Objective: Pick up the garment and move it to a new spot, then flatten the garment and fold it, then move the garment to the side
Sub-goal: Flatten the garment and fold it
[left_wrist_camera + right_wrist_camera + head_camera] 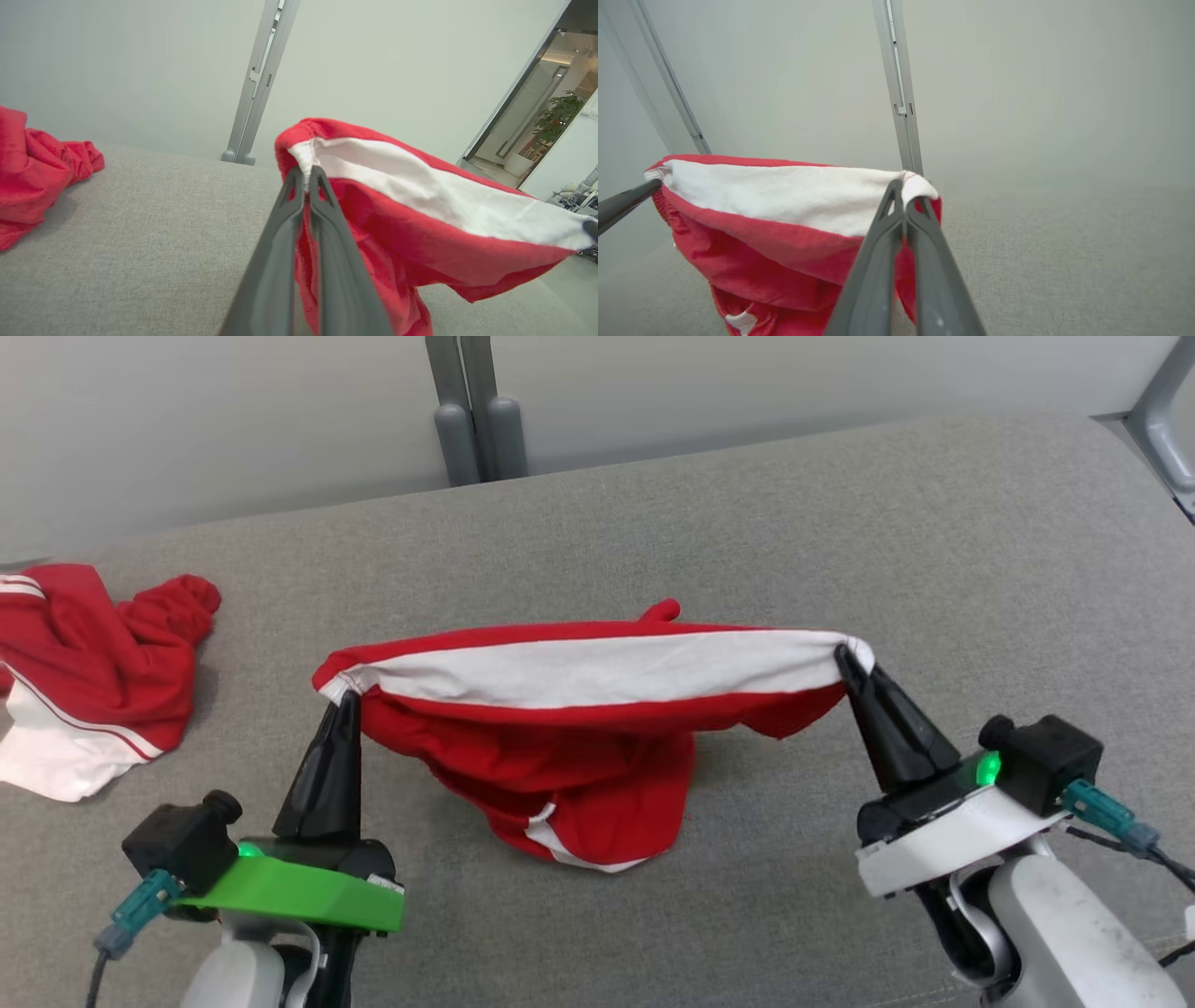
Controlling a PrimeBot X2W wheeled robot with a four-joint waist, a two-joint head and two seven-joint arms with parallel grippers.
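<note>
One garment (560, 765) stretches between left end effector (347, 698) and right end effector (844, 654).

head high, wrists near shared garment (560, 770)

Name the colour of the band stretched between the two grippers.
White band, red-edged; head view shows best.

Grey fabric surface (840, 523), pale wall (233, 411) behind, grey metal post (476, 420), potted plant (556, 116)
</note>
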